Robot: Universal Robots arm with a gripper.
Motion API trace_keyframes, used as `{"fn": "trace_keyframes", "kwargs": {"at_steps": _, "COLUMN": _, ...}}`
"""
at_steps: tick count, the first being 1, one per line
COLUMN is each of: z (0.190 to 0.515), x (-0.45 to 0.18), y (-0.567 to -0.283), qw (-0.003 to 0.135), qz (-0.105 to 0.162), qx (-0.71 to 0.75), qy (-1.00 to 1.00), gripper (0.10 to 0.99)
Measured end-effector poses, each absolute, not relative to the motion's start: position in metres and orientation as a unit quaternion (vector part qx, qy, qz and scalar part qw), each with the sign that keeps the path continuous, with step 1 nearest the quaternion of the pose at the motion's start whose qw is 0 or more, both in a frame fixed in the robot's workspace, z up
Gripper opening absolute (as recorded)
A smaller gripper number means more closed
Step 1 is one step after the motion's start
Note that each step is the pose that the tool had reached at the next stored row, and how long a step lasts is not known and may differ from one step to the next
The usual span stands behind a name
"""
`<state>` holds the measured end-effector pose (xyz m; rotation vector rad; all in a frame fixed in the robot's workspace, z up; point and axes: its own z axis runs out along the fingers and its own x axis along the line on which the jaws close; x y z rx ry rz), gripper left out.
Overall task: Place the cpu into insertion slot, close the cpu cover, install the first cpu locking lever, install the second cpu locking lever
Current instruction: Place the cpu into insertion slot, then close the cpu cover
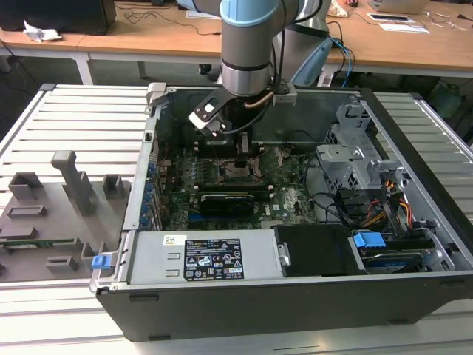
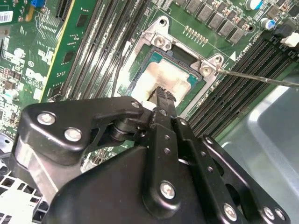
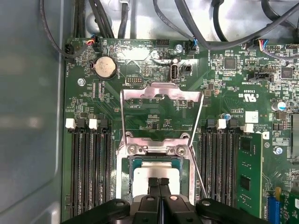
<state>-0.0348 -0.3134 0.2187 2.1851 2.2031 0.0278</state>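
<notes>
Exterior view: an open computer case [image 1: 295,303] lies on a slatted metal bench [image 1: 81,111]. The robot arm reaches straight down into it, with its tool [image 1: 242,157] low over the green circuit board [image 1: 292,196] near the middle of the case. Grey holders [image 1: 70,181] sit on the bench at the exterior view's left, outside the case.

Second wrist view: the black tool [image 2: 161,92] has its two fingers drawn narrow, side by side, and they hold nothing. Their tips sit at the near edge of the cpu [image 2: 161,73]. The pale silvery cpu lies flat inside the insertion slot [image 2: 183,57]. A thin metal lever [image 2: 261,78] sticks out from the slot's corner across the black memory slots [image 2: 243,74].

First wrist view: the tool [image 3: 160,181], fingers together, is over the cpu [image 3: 156,171], which rests in the insertion slot [image 3: 129,173]. The cpu cover [image 3: 161,91] is swung open, away from the slot, with green board visible through its opening. Memory slots [image 3: 88,168] flank the slot, and a round coin battery [image 3: 105,67] lies beyond the cover.
</notes>
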Motion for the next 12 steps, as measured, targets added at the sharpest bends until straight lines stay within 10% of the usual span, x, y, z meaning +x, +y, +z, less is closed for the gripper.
{"fn": "trace_keyframes", "kwargs": {"at_steps": 12, "z": 0.226, "x": -0.0349, "y": -0.3134, "qw": 0.019, "qz": 0.009, "qx": 0.704, "qy": 0.71, "gripper": 0.106}}
